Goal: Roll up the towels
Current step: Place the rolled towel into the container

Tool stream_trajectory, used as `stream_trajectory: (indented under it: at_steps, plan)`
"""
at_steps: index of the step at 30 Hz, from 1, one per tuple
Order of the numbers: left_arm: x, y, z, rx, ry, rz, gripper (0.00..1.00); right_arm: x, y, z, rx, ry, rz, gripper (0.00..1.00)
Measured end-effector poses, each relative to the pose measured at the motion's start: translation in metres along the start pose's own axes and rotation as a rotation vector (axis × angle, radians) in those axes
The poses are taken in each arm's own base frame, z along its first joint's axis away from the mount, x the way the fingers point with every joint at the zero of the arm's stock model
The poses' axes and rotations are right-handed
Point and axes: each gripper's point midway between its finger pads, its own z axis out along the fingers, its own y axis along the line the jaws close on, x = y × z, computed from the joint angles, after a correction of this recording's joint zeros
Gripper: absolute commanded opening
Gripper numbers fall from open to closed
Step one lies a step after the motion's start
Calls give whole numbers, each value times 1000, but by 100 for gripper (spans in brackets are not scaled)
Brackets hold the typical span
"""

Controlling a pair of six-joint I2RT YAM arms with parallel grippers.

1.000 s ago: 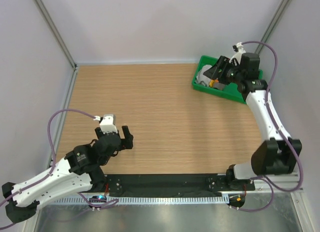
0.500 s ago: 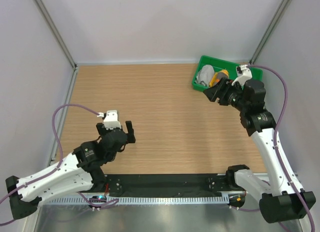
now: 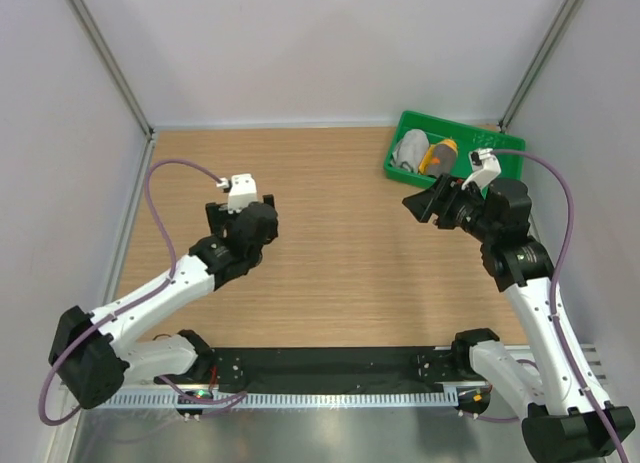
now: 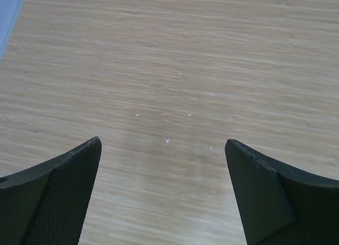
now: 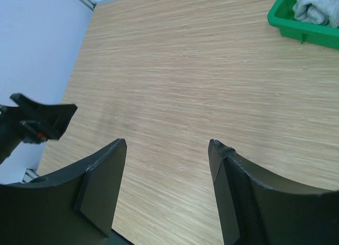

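Note:
Both towels lie in the green tray [image 3: 495, 141] at the back right: the light grey towel [image 3: 410, 150] rolled up on the left, the orange and yellow towel [image 3: 440, 155] beside it. My right gripper [image 3: 415, 205] hovers just in front of the tray, pointing left over the table, open and empty. In the right wrist view my right gripper [image 5: 167, 142] has only bare wood between its fingers, with the tray [image 5: 302, 36] and the grey towel [image 5: 318, 7] at the top right. My left gripper [image 3: 262, 223] is open over the table's left half. In the left wrist view my left gripper [image 4: 162, 141] is empty.
The wooden table top [image 3: 330, 253] is bounded by pale walls at the back and sides, with metal posts [image 3: 110, 68] in the corners. A black rail [image 3: 330, 368] with both arm bases runs along the near edge. My left arm's tip [image 5: 42, 120] shows in the right wrist view.
My right gripper has pulled back out of the tray toward the table's middle, empty, its jaws a little wider. My left arm has reached farther up the table.

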Motion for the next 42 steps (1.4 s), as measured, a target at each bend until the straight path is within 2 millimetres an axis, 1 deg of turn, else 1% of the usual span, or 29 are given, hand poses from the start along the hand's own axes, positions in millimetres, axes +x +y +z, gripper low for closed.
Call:
stream_trajectory:
  at_steps: [3,4,7,9,10,12,13,16,20,23,26,30,33,38,42]
  plan:
    - [10,26,33,-61,-10,-73,100,4,0,-1,-3,9,6,71]
    - [20,38,42,-89,-15,-77,100,5,0,-1,-3,12,8,71]
    - [54,65,61,-147,-26,-65,100,9,-1,-2,1,22,11,71]
    - [69,80,70,-180,-13,-62,100,10,-2,-3,4,28,13,71]
    - [72,89,76,-207,-7,-76,100,11,-2,-3,6,31,15,71]
    - [66,100,86,-231,-24,-112,100,12,-2,-3,6,35,17,72]
    - [60,105,90,-242,-47,-135,100,13,-2,-3,5,37,20,72]
    - [43,110,104,-228,-105,-177,100,14,-2,-2,1,42,25,72]
    - [34,119,119,-215,-144,-204,100,16,-1,-2,-3,50,29,72]
    - [30,124,126,-201,-159,-222,100,18,-2,-3,-2,59,32,72]
    - [24,123,130,-174,-182,-228,100,19,-2,-3,-2,65,33,72]
    - [12,114,133,-110,-233,-225,99,21,-2,-4,3,76,38,72]
    - [9,110,138,-74,-250,-218,98,23,-1,-7,11,89,41,72]
    - [12,115,141,-102,-246,-211,99,17,1,-12,24,100,27,72]
    - [14,125,134,-142,-240,-182,100,16,0,-12,31,99,17,72]
